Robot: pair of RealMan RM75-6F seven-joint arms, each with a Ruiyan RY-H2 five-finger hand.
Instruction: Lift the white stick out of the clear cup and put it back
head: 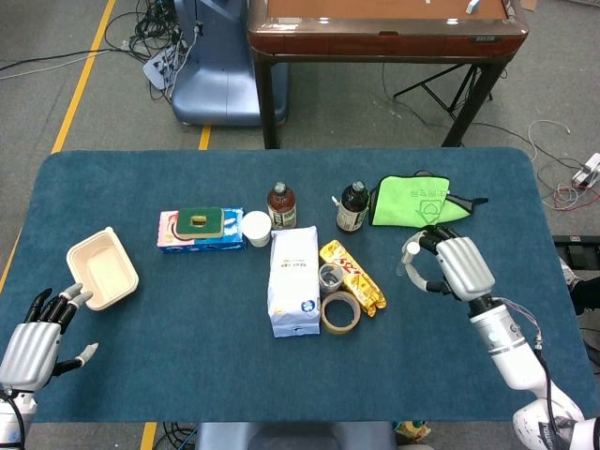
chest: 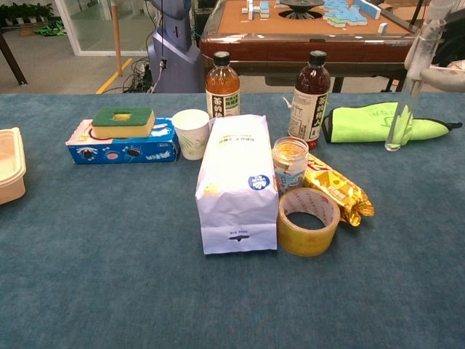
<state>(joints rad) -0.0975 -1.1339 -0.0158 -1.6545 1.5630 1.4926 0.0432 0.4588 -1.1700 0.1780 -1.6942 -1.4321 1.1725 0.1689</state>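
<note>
We see the right hand [head: 448, 265] raised over the right part of the blue surface [head: 187, 309], its fingers curled around the white stick [chest: 408, 86]. In the chest view the stick hangs nearly upright, slightly tilted, with its lower end in front of the green cloth [chest: 367, 122] and clear of the surface. The clear cup [chest: 290, 163] stands well to the left of the stick, just beside the white bag [chest: 235, 182], behind the roll of tape [chest: 309, 220] and touching the yellow snack packet [chest: 336, 187]. Nothing sticks out of the cup.

The left hand [head: 36, 339] hovers at the near left corner, fingers spread and holding nothing, close to the beige tray [head: 103, 269].

Behind the bag stand two dark bottles [chest: 222, 86], a paper cup [chest: 192, 133] and a blue box [chest: 120, 147] with a green sponge [chest: 123, 121] on top.
</note>
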